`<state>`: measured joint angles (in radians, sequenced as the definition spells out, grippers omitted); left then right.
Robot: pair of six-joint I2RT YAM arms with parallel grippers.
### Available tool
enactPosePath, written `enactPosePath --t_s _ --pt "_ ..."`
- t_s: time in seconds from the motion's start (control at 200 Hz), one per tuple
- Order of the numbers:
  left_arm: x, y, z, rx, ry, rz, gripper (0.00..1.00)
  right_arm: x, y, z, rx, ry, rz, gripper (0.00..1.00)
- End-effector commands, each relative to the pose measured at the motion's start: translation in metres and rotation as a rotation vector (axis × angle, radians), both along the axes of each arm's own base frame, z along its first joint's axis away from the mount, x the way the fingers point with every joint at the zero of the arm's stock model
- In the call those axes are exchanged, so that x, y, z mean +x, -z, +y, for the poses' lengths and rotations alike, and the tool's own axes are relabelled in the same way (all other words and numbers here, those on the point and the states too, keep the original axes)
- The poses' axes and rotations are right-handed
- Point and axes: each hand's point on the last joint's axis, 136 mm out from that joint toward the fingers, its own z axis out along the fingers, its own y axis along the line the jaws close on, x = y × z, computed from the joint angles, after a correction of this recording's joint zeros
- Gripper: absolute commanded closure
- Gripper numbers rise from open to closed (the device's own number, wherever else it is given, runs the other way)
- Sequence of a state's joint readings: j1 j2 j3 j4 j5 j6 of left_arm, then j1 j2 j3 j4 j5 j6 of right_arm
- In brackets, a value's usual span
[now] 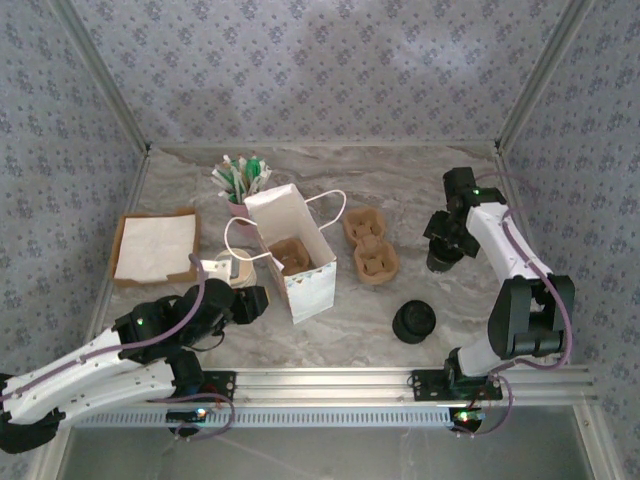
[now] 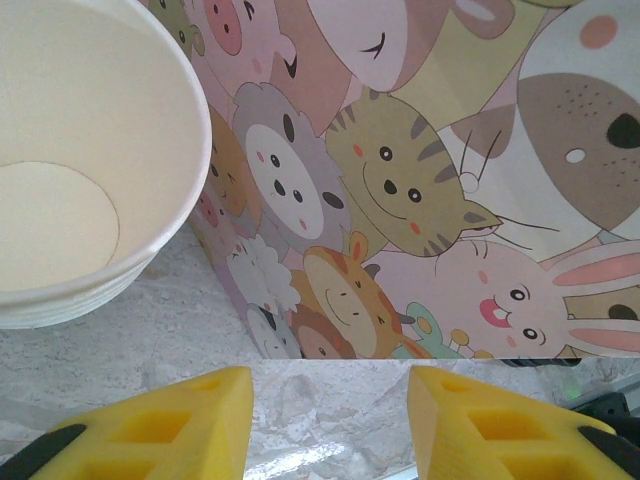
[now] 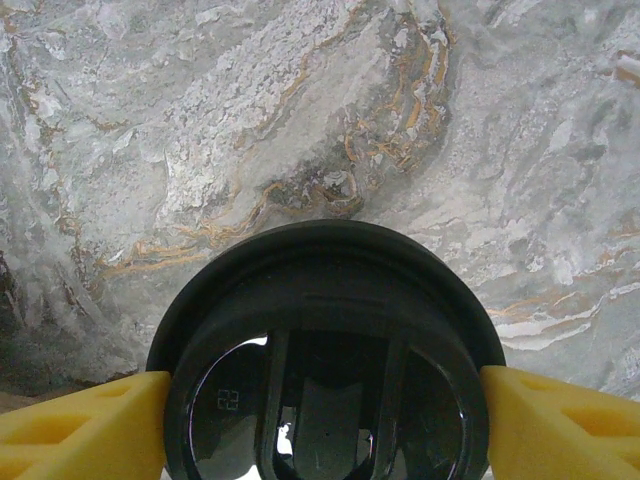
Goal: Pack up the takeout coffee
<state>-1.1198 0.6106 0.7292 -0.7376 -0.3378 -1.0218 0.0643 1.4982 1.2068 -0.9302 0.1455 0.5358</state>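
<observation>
Gripping the lid (image 3: 325,300) is the step as I read it.

- Right gripper (image 1: 445,243), mid-right of the top view: jaws wide, one on each side of the black lid and against its rim as far as I can see. Can't tell if the lid is off the tabletop (image 3: 300,100) yet.
- Left gripper (image 2: 330,420), lower left of the top view: jaws part open with nothing between them. It points at the gap between the white cups (image 2: 70,180) and the bag (image 2: 420,180).
- Layered rims on those cups say nested stack. I can't pick out the single cup the lid goes with.

To do it well:
- Keep the squeeze across the full width of the lid and keep it light. Thin plastic will likely bow and pop out.
- Lift straight and level, since a tilted lid won't seat.
- Confirm the target cup before carrying over. Don't cap the stack.
- Use the left jaws to steady the cup wall while pressing, and push evenly round the rim.
- The bag stands open at frame centre with a carrier (image 1: 292,257) inside, so stay clear of its handles on the way.
- Another black round piece (image 1: 413,322) lies lower right of centre; leave it.
</observation>
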Motion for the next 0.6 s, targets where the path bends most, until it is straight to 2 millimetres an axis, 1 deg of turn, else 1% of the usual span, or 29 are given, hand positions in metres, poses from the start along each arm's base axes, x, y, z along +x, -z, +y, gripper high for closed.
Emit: enactPosePath --t_s 0.0,0.12,0.28,0.6 --pt "0.002 -0.004 0.003 0.020 -0.004 -0.020 0.55 -0.003 0.004 -0.002 -0.020 0.017 0.020 0.22" --pt "0.002 -0.004 0.004 0.023 -0.008 -0.019 0.55 -0.005 0.002 0.001 -0.020 0.001 0.018 0.24" --pt "0.002 -0.004 0.005 0.023 -0.009 -0.021 0.55 -0.007 -0.003 0.013 -0.026 -0.059 0.007 0.25" --pt "0.001 -0.007 0.008 0.022 -0.014 -0.026 0.55 -0.020 -0.019 0.032 -0.061 -0.166 -0.010 0.27"
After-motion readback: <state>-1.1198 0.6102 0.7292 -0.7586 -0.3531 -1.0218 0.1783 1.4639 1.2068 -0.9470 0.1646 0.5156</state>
